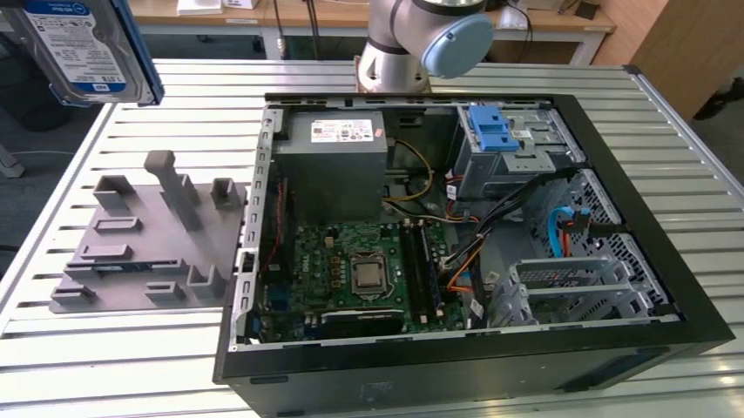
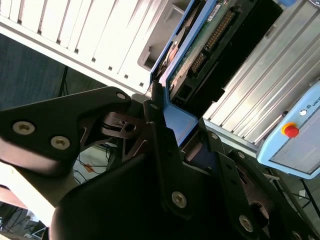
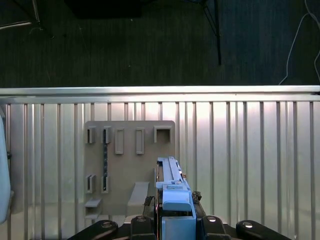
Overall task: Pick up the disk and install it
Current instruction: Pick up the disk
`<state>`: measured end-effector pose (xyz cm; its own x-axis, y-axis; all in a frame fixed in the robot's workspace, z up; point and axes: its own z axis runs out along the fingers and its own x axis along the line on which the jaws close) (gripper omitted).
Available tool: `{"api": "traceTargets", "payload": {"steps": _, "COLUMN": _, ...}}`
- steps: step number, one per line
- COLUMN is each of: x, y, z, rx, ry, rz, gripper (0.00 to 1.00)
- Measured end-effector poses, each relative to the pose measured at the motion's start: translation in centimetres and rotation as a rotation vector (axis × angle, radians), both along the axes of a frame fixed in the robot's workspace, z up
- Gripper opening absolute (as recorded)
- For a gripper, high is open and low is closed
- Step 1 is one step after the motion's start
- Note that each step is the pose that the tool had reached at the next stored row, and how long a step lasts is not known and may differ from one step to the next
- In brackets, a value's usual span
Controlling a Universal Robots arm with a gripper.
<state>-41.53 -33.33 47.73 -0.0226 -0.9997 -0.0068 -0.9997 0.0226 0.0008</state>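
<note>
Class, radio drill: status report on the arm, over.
Gripper shut on disk. Disk aloft over grey rack, outside the case. Cables lie beside the drive bay.

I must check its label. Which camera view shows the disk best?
The exterior view: the disk, high at the exterior view's left, faces the camera with its label. The first wrist view shows it edge-on; the second wrist view shows its blue rail and connector side.
</note>
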Motion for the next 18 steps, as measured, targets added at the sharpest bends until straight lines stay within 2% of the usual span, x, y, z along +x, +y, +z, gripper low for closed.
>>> {"api": "traceTargets", "payload": {"steps": 18, "x": 1.36, "y": 0.00, "z": 0.00, "rx": 0.0000, "ry": 0.0000, "rz": 0.000, "gripper": 0.36}}
